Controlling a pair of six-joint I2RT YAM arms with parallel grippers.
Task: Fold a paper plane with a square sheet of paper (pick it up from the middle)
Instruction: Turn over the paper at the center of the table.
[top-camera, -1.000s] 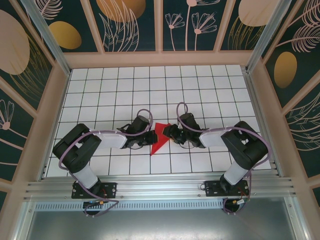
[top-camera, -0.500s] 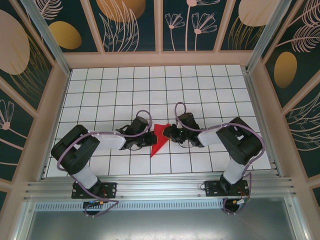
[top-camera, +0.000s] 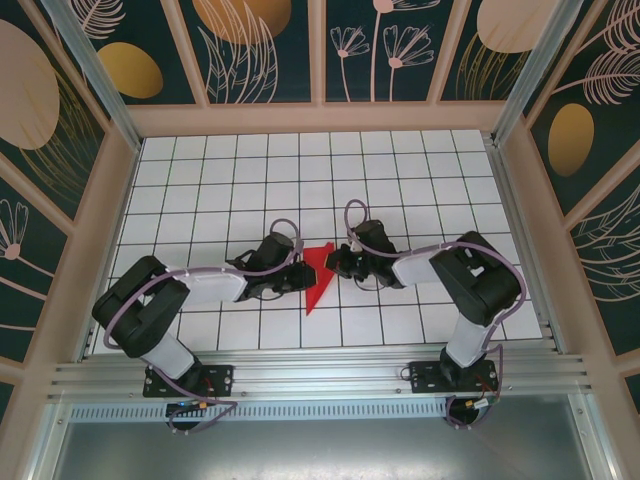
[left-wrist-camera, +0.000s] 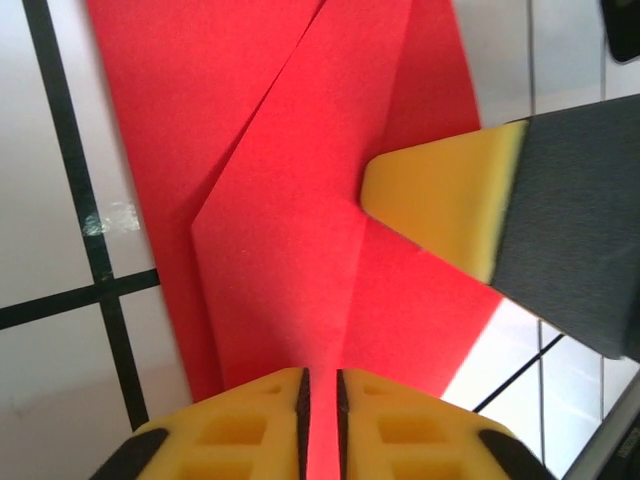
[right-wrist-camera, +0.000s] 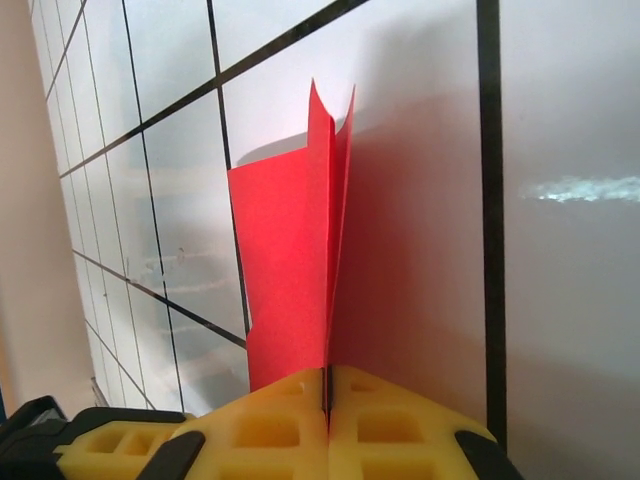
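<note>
Paper, a creased red wedge, pinched in closed right jaws, the left jaws slightly open.

— How is the sheet of paper described?
— As thin, matt red paper, faintly grained and sharply creased.
— And the pads of the right gripper?
— Matt yellow moulded plastic. The table is seen as glossy white, the rail as brushed metal.
</note>
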